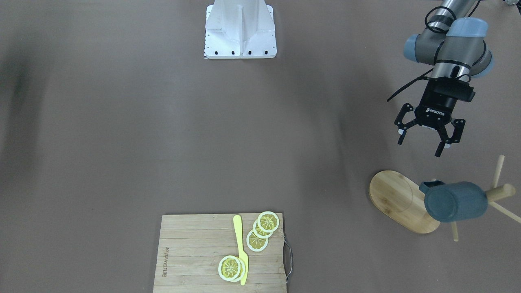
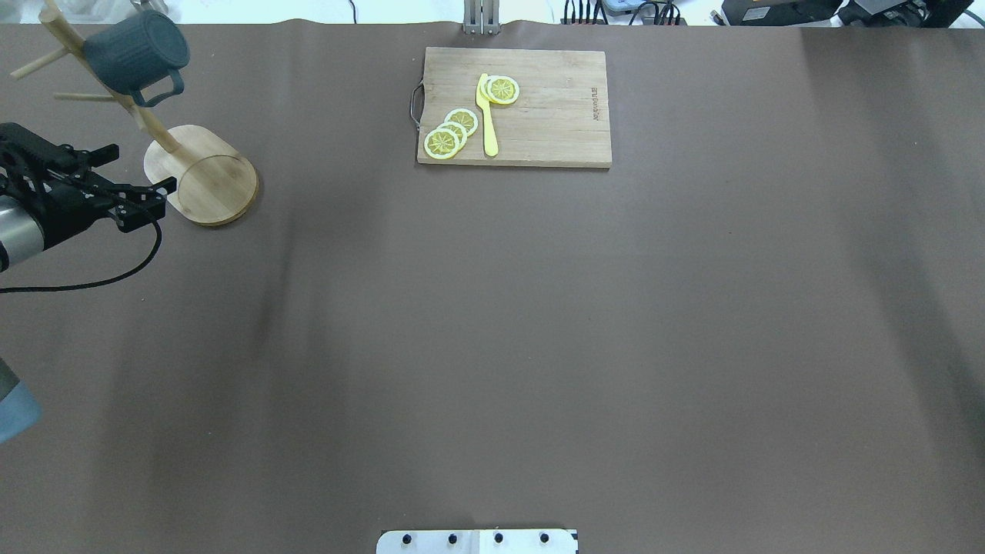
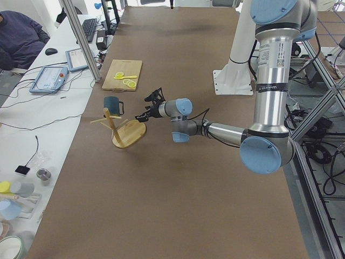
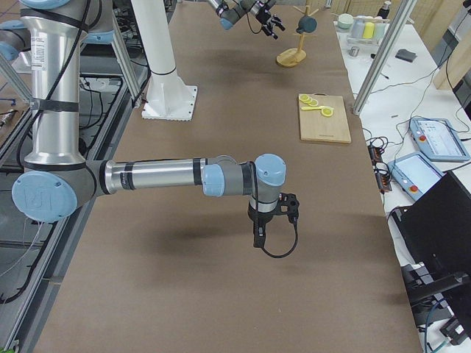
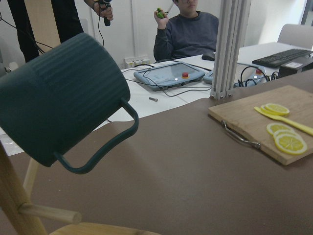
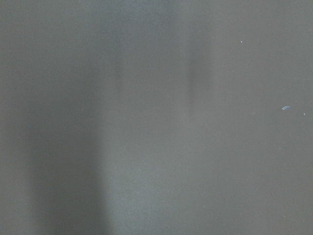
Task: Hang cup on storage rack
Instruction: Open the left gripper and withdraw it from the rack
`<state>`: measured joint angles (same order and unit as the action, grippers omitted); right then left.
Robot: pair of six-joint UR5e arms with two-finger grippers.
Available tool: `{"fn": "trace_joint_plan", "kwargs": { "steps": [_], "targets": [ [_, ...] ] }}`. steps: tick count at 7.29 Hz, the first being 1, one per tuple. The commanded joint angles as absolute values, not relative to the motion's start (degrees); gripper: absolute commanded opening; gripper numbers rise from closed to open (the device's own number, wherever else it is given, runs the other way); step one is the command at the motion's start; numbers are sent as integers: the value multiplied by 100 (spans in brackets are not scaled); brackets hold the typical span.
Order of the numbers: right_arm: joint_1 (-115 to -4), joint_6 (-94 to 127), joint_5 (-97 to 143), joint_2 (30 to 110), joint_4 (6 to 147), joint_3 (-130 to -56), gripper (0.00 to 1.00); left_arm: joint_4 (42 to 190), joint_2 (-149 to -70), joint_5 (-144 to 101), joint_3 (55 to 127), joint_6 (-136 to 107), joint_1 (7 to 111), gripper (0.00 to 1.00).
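Found the cup hung tilted at the top of the storage rack, handle underneath. Saw the left jaws spread apart, empty, near the storage rack, clear of it. Saw the right jaws spread apart, well apart from the storage rack.

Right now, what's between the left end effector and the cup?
Nothing: the front-facing view shows only bare table between the open left end effector and the cup hanging on the storage rack. The left wrist view sees the cup unobstructed.

Dark cup hangs tilted on bamboo storage rack.
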<state>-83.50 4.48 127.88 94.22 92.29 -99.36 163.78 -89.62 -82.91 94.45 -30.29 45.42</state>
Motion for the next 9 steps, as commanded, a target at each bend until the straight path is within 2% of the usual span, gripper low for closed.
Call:
{"fn": "trace_joint_plan", "kwargs": {
  "steps": [1, 4, 9],
  "targets": [
    [-8350, 448, 12779, 9422, 9229, -9932, 100, 15393, -8903, -8323, 9624, -2280, 4737, 99],
    [-8350, 448, 12779, 9422, 9229, -9932, 100, 13996, -8842, -9057, 10063, -1628, 5349, 99],
    [-8350, 457, 12788, 9422, 9237, -9879, 100, 11380, -9174, -11090, 10037, -905, 6862, 99]
  ]
}}
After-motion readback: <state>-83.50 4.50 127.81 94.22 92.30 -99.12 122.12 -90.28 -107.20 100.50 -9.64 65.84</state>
